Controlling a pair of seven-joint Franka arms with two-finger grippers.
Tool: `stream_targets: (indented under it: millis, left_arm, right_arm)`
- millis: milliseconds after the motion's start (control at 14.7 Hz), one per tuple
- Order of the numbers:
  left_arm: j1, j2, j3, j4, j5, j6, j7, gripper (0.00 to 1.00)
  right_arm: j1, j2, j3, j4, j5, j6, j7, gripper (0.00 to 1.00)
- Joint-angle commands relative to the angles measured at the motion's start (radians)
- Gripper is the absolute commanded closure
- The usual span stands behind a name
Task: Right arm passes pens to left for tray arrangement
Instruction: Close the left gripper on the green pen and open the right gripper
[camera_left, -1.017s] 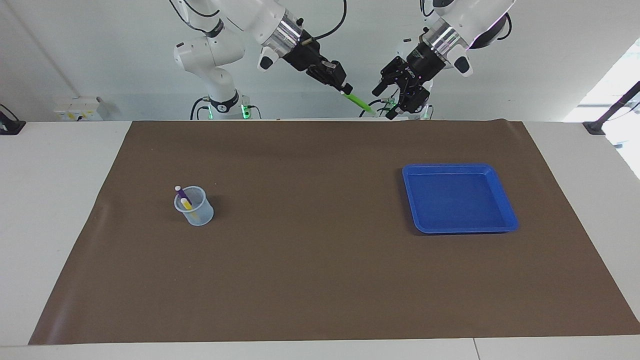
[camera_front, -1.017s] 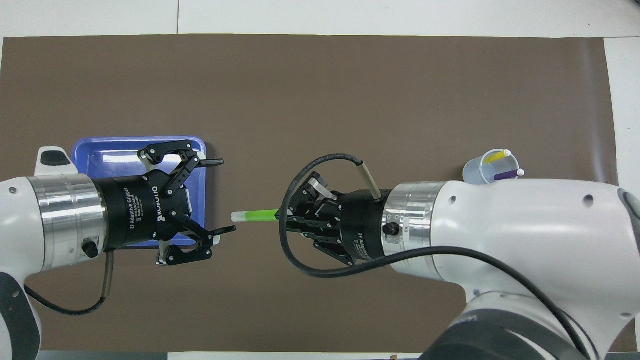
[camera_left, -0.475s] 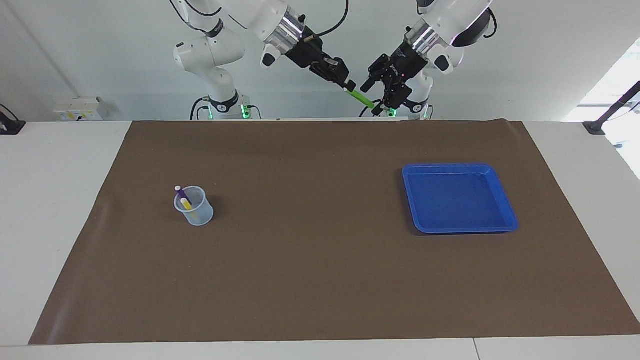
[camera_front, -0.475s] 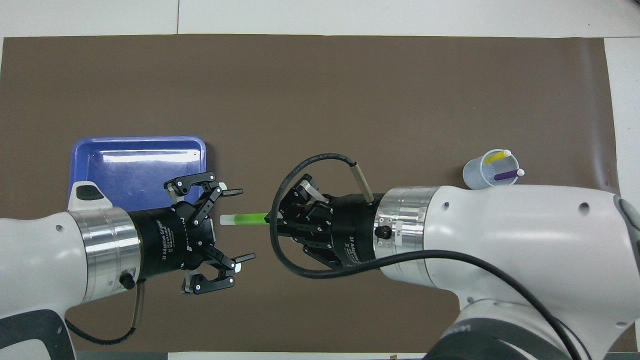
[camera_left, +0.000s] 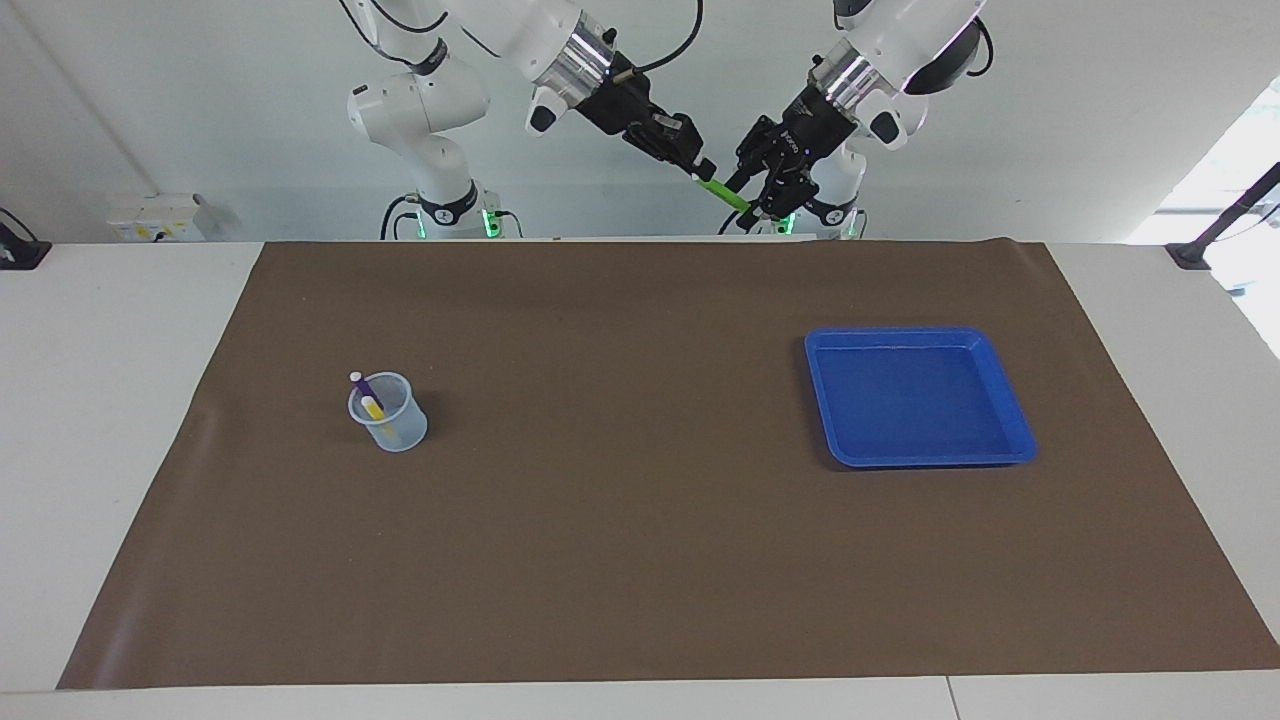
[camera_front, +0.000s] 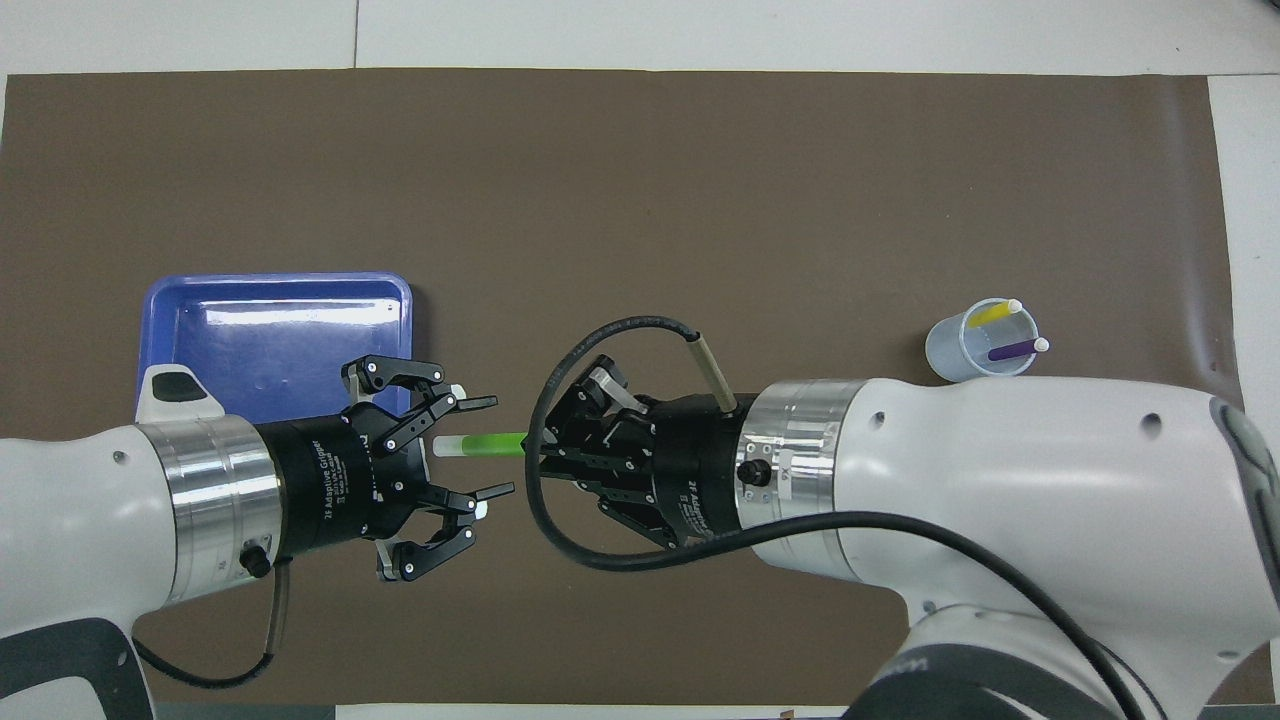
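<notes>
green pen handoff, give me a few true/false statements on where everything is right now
1. The right gripper is shut on the green pen. True.
2. The left gripper is clamped on the green pen. False: its fingers are open, with the pen's pale end between them.
3. The tray already holds a pen. False: it holds nothing.
4. The purple pen and the yellow pen stand in the cup. True.
5. The cup sits inside the tray. False: it stands on the brown mat toward the right arm's end of the table, while the tray lies toward the left arm's end.
</notes>
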Motion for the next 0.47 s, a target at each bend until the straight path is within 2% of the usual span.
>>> stream_targets:
  millis: [0, 271, 339, 407]
  left_arm:
    - [0.001, -0.029, 0.001, -0.030, -0.003, 0.016, -0.016, 0.49]
    - [0.007, -0.037, 0.001, -0.029, -0.003, 0.007, -0.014, 0.49]
    - [0.007, -0.037, 0.001, -0.029, -0.003, 0.007, -0.014, 0.51]
    - [0.009, -0.040, 0.001, -0.029, -0.003, 0.007, -0.014, 0.59]
  right_arm:
    - [-0.007, 0.010, 0.009, 0.013, 0.024, 0.010, 0.006, 1.00]
    - [-0.007, 0.010, 0.009, 0.013, 0.024, 0.009, 0.006, 1.00]
    - [-0.007, 0.010, 0.009, 0.013, 0.024, 0.009, 0.006, 1.00]
    - [-0.007, 0.010, 0.009, 0.013, 0.024, 0.007, 0.005, 1.00]
